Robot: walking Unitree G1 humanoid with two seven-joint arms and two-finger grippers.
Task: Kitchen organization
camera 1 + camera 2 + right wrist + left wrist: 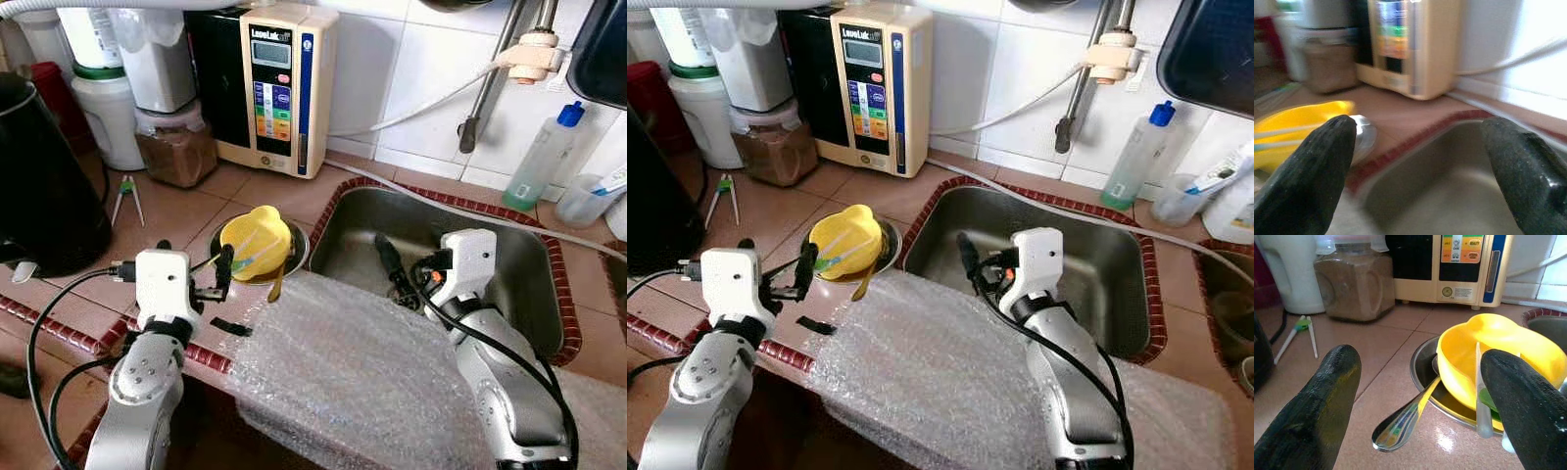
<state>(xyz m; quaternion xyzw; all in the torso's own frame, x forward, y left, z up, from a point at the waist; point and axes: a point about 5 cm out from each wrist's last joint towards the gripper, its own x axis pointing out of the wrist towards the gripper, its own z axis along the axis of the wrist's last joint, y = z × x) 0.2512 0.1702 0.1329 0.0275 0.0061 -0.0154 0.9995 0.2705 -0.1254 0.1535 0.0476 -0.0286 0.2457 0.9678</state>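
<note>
Just ahead of the wide-open left gripper (221, 279): yellow bowl (255, 241) in steel dish (297, 242), spoon (1405, 418) handle pointing jaw-ward; right gripper (1420, 171), equally wide, over sink (509, 255).

Both arms were silver with rounded joints, each ending in a white boxy wrist block. Black cables looped along them. Each tool, left (208, 275) and right (972, 262), had two matte black fingers.
</note>
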